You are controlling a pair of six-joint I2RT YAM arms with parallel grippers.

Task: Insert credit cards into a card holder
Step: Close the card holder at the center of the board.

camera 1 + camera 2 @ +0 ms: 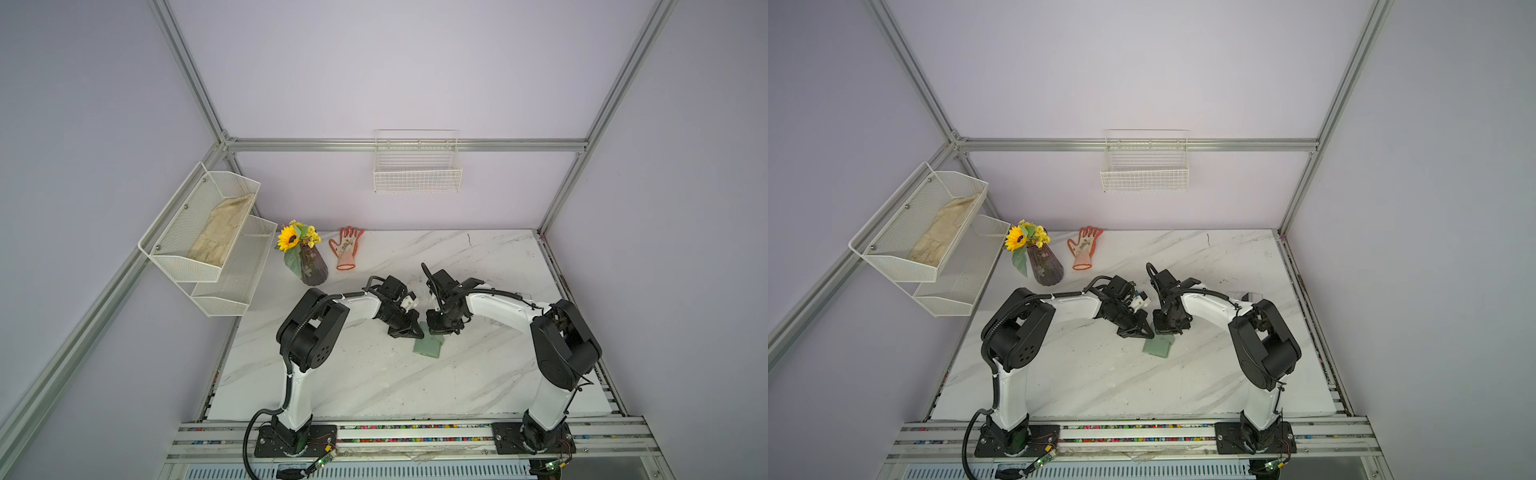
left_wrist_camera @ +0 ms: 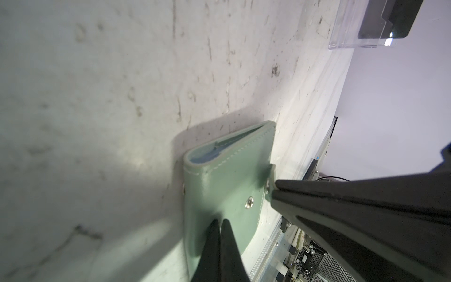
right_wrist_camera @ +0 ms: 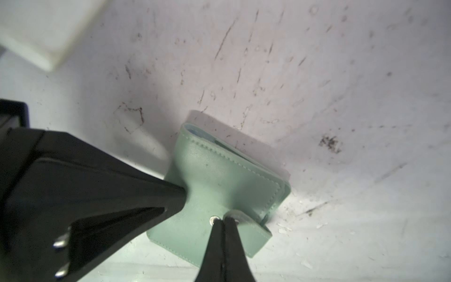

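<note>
left pincer together on card holder, right pincer together at snap tab

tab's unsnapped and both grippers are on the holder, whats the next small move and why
Probably lift the right gripper a little, opening the holder by the tab. The tab is off its stud and looks pinched by that shut gripper, the holder lies folded, and the shut left gripper presses it down near the fold.
</note>
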